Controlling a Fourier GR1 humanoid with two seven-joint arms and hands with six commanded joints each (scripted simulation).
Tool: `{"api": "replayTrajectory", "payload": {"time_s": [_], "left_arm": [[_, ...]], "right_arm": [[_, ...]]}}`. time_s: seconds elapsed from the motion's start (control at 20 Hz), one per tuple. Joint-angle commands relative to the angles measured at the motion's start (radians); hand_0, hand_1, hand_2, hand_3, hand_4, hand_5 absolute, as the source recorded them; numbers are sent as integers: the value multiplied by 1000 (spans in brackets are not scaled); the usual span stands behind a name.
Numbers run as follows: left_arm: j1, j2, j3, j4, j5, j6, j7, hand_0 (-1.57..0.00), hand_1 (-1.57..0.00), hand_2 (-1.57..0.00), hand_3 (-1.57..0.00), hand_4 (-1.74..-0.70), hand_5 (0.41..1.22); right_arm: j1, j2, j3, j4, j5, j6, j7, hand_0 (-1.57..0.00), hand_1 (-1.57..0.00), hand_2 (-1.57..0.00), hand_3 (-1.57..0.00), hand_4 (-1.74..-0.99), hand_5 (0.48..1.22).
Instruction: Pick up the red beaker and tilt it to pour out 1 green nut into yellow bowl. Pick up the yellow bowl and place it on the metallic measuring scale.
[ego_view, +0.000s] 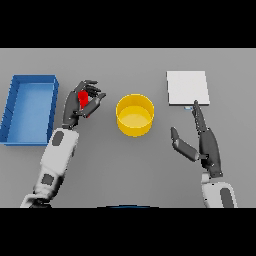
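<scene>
The red beaker (84, 100) is held in my left hand (76, 106), whose fingers and thumb curl round it; only part of the red shows between them. It sits to the left of the yellow bowl (135, 116), which stands upright at the table's middle. I see no nut inside the bowl. The metallic measuring scale (187, 88) lies flat at the back right. My right hand (206, 142) rests open just in front of the scale, fingers straight and pointing toward its near edge, thumb spread toward the bowl.
A blue tray (30, 109) with raised walls lies at the far left, close beside my left arm. Grey tabletop stretches between the bowl and my right hand.
</scene>
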Motion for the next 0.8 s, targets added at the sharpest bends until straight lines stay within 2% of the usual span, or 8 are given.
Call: {"api": "replayTrajectory", "payload": {"time_s": [0.0, 0.1, 0.15, 0.3, 0.5, 0.6, 0.65, 0.75], "left_arm": [[-10, -1, 1, 18, -5, -5, -30, -932, -953, -950, -761, -1529, 990], [-2, -17, 9, 30, 5, -7, -114, -1162, -1176, -1173, -997, -1601, 1073], [-8, -12, 14, 38, 9, -7, -118, -1244, -1255, -1253, -1111, -1572, 1103], [-30, -9, 29, 43, 27, 4, -78, -1403, -1409, -1408, -1336, -1654, 1127], [-28, 11, 5, -10, 14, 9, -58, -1502, -1505, -1504, -1475, -1706, 1126], [-34, 35, -22, -58, -6, 1, -11, -1527, -1529, -1528, -1509, -1718, 1126], [-38, 50, -43, -76, -22, -12, 2, -1536, -1537, -1537, -1522, -1723, 1127], [-54, 89, -103, -114, -87, -18, 43, -1549, -1549, -1549, -1539, -1729, 1134]], "right_arm": [[-10, 0, -1, 21, 7, -2, 6, 1, 1, 1, 1, -1241, 695], [-3, 7, 0, 11, 1, -4, 1, 1, 1, 1, 1, -1233, 688], [-5, 6, -2, 15, 0, -4, 7, 1, 1, 1, 1, -1233, 686], [-10, 13, 7, 27, 13, -9, 0, 1, 1, 1, 1, -1207, 677], [-10, 5, 1, 49, 26, -21, -28, 1, 1, 1, 1, -1160, 664], [1, 7, 19, 30, 60, -34, -27, 1, 1, 1, 1, -1127, 659], [-9, 1, 10, 31, 55, -33, -8, 1, 1, 1, 1, -1116, 656], [-10, 0, 16, 38, 67, -35, -18, 1, 1, 1, 1, -1103, 656]]}}
